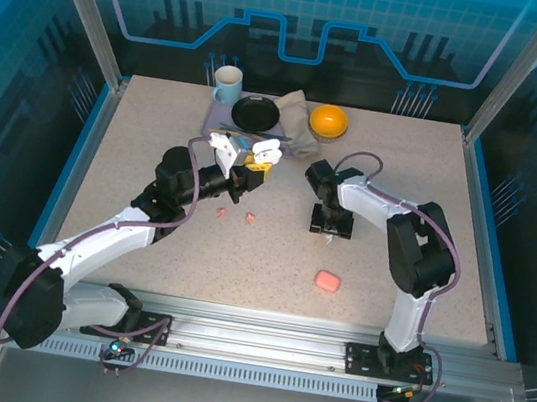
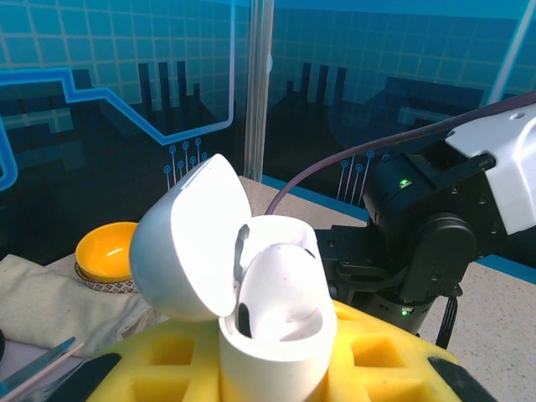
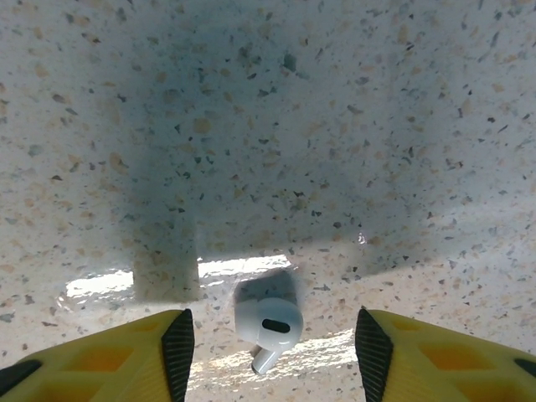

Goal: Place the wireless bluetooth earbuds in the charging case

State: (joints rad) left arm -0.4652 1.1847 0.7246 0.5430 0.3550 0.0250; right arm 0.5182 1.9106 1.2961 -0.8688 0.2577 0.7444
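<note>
Speckled table (image 3: 335, 126) carries a white earbud (image 3: 268, 325) below the right gripper (image 3: 275, 356), centred between its half-open, empty jaws; stem seemingly across the closing line. Left gripper (image 2: 276, 377) clamps the open case (image 2: 280, 335).

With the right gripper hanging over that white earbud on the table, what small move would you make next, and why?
I would probably lower the right gripper a little and close it on the white earbud. Its open fingers straddle the earbud, which lies loose on the table, and the left gripper holds the white case with its lid open, ready to receive it.
</note>
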